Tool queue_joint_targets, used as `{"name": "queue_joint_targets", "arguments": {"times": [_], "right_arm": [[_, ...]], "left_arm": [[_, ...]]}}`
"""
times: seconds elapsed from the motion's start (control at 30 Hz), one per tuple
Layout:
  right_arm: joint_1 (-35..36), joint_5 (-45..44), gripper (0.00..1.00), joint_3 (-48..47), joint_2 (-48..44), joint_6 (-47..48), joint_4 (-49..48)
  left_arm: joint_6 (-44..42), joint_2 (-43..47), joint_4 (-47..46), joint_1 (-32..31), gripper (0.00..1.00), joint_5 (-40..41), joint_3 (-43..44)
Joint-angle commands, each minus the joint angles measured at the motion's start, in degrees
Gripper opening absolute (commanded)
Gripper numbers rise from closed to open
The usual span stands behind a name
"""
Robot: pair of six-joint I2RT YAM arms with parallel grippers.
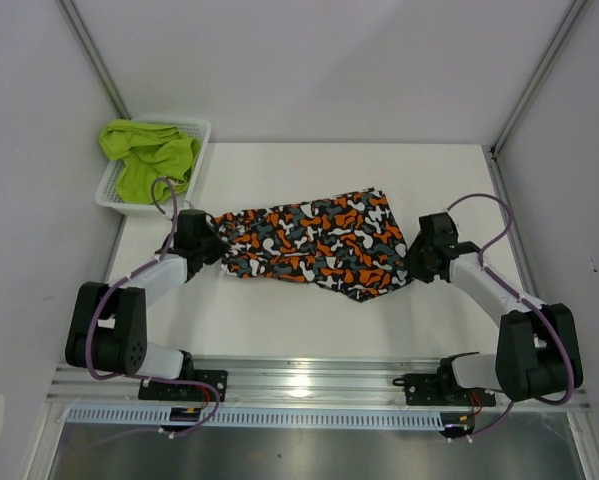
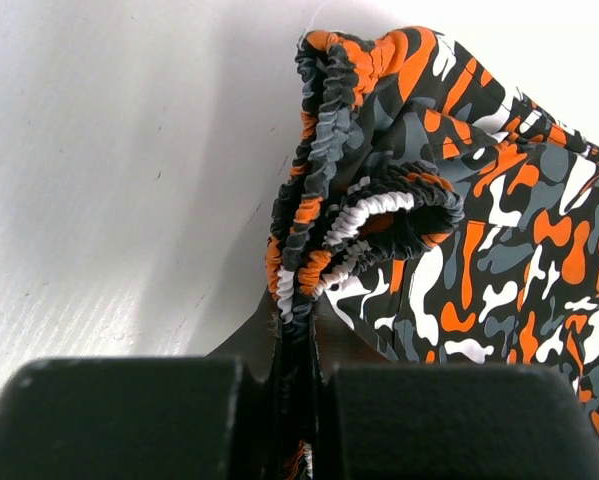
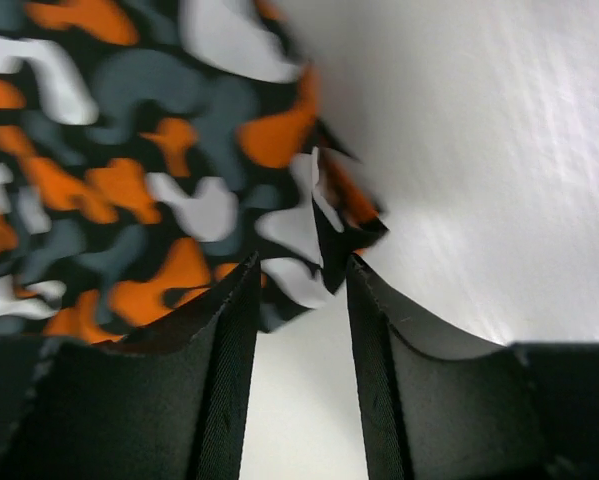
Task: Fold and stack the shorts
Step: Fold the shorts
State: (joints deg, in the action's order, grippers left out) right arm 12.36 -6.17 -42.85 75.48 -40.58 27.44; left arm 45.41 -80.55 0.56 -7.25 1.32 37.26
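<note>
The camouflage shorts [image 1: 309,245] lie spread across the middle of the table, waistband to the left. My left gripper [image 1: 217,250] is shut on the bunched elastic waistband; the left wrist view shows the shorts [image 2: 499,230] with cloth pinched between the closed jaws of the gripper [image 2: 297,320]. My right gripper [image 1: 411,262] is at the shorts' right edge. In the right wrist view it [image 3: 301,275] is open, with a corner of the shorts [image 3: 129,150] just at the fingertips and not clamped. The lime green shorts [image 1: 149,155] lie crumpled in the basket.
The white mesh basket [image 1: 107,195] stands at the table's back left corner, just behind my left arm. Frame posts rise at the back corners. The arm bases sit on a metal rail [image 1: 309,385] at the near edge.
</note>
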Motion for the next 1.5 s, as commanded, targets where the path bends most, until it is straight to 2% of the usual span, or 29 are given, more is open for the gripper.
{"name": "queue_joint_targets", "arguments": {"times": [0.0,0.1,0.2,0.33,0.43,0.5,0.63,0.77,0.8,0.93,1.07,1.17,1.27,1.47], "right_arm": [[0.5,11.9,0.4,-4.3,-1.7,4.1,-7.7],[4.5,21.6,0.36,-3.5,-1.2,3.4,-18.6],[9.3,25.9,0.36,-4.4,2.1,0.7,-30.8],[15.4,35.7,0.35,-8.6,14.8,-6.3,-48.7],[19.5,39.0,0.34,-13.8,23.5,-10.4,-56.5],[21.6,39.7,0.34,-18.4,27.4,-11.2,-58.1],[24.7,40.4,0.33,-21.6,35.6,-14.9,-64.3],[26.2,36.7,0.28,-17.5,39.7,-17.2,-70.1],[26.6,35.8,0.27,-13.5,39.8,-17.8,-74.2],[28.5,29.7,0.26,-5.3,40.0,-18.6,-80.8],[29.9,25.4,0.21,-1.1,43.6,-20.1,-87.6],[31.5,20.3,0.22,0.0,44.4,-20.3,-86.6],[34.2,13.8,0.24,0.1,41.4,-17.4,-81.3],[33.6,10.1,0.37,0.5,32.3,-13.6,-77.2]], "left_arm": [[-1.8,0.9,-1.7,0.7,0.0,0.4,0.8],[-2.3,0.8,-1.7,0.7,0.0,0.1,1.0],[-2.2,0.7,-2.0,0.7,0.0,-0.4,1.0],[-2.2,0.5,-2.2,0.7,0.0,-0.9,1.0],[-2.5,0.5,-2.3,0.7,0.0,-0.9,0.9],[-2.5,0.5,-2.4,0.7,0.0,-0.9,0.9],[-2.7,0.6,-1.9,0.7,0.0,-0.9,1.2],[-2.6,0.7,-0.3,0.7,0.0,-0.9,1.9],[-2.5,0.7,1.0,0.7,0.0,-0.9,2.6],[-1.6,1.2,2.9,0.9,0.0,-1.1,3.4],[-0.8,1.7,2.9,0.9,0.0,-3.2,3.4],[-0.4,2.1,3.3,0.9,0.0,-3.3,3.3],[-0.2,2.9,3.9,0.9,0.0,-3.5,3.3],[-1.8,4.7,6.8,0.9,0.0,-1.8,5.3]]}}
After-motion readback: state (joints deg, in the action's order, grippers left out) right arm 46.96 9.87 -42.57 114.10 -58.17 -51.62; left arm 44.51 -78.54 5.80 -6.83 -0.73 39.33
